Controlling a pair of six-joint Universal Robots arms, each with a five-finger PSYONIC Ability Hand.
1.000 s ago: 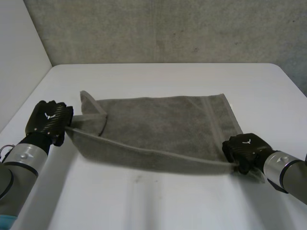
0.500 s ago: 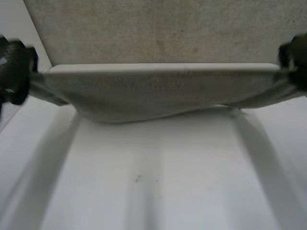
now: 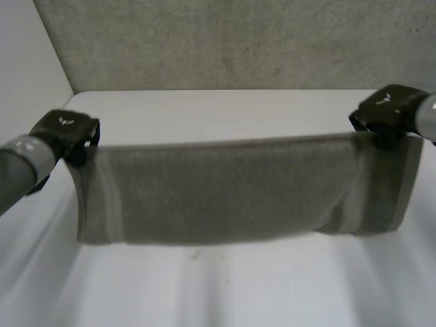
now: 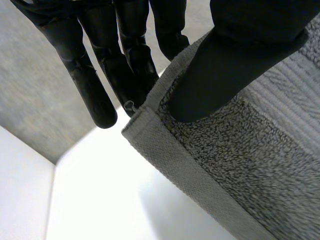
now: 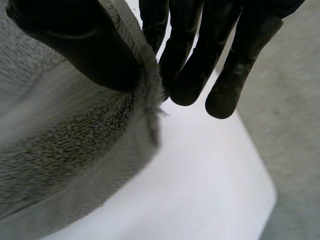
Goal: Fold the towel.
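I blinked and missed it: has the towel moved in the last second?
Yes. The towel lay partly on the white table; now it hangs stretched between the left hand and right hand, raised toward the table's far edge.

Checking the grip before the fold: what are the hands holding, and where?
Both pinch the towel: left hand at one upper corner, right hand near the other.

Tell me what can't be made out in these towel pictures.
- Head view: the towel hides the table strip behind it.
- Head view: its lower edge is blurred, so contact with the table is unclear.
- Left wrist view: the left hand covers part of the towel's corner.
- Right wrist view: the right hand covers the edge it pinches.
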